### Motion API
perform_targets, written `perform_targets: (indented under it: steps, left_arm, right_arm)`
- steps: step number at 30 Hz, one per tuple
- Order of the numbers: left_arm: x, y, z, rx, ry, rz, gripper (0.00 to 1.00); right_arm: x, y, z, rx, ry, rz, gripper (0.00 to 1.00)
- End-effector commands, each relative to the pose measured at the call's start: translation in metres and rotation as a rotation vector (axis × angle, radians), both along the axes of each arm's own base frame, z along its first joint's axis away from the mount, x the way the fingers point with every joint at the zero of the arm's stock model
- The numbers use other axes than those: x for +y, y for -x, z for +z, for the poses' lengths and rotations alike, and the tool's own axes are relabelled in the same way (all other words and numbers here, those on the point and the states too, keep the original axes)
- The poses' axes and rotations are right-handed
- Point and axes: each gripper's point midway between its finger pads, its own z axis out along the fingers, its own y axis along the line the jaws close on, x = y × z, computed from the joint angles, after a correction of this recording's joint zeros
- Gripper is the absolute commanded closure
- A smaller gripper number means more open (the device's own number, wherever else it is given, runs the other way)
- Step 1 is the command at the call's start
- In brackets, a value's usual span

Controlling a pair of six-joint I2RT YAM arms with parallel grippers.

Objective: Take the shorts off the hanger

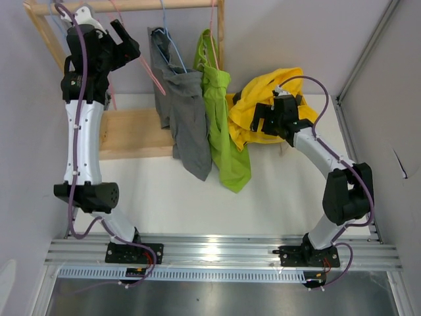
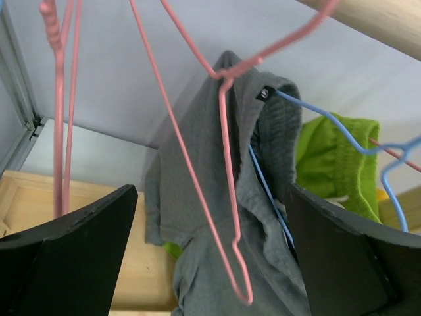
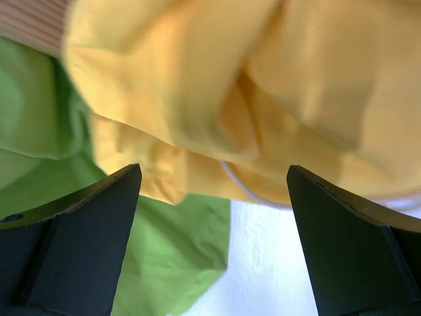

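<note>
Grey shorts: far centre, hanging from blue hanger under wooden rail; light, limp cloth.
Lime shorts: hanging just right of grey.
Yellow shorts: heaped far right.
Hold: likely bunched waistband fold.
Left gripper: fingers spread wide, empty.
Right gripper: fingers spread wide, empty, over yellow.
</note>
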Motion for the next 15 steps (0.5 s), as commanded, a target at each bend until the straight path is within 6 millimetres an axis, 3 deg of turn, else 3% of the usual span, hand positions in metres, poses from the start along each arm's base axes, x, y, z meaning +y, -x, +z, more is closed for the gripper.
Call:
perform_targets:
  steps: [1, 5, 10, 15]
  left_arm:
    - [-0.014, 0.049, 0.062, -0.155, 0.026, -0.084, 0.01]
    - [-0.034, 0.078, 0.078, -0.178, 0.072, -0.186, 0.01]
    - [-0.071, 0.099, 0.087, -0.203, 0.113, -0.319, 0.01]
    - [-0.102, 0.095, 0.079, -0.177, 0.134, -0.389, 0.03]
  right_arm:
    - [-0.015, 0.020, 0.021, 0.075, -0.003, -0.068, 0.01]
    - [-0.018, 0.047, 0.032, 0.137, -0.040, -0.084, 0.01]
    - [-0.007, 0.082, 0.051, 0.122, -0.093, -0.038, 0.01]
    - [-0.004, 0.109, 0.087, 0.027, -0.123, -0.018, 0.01]
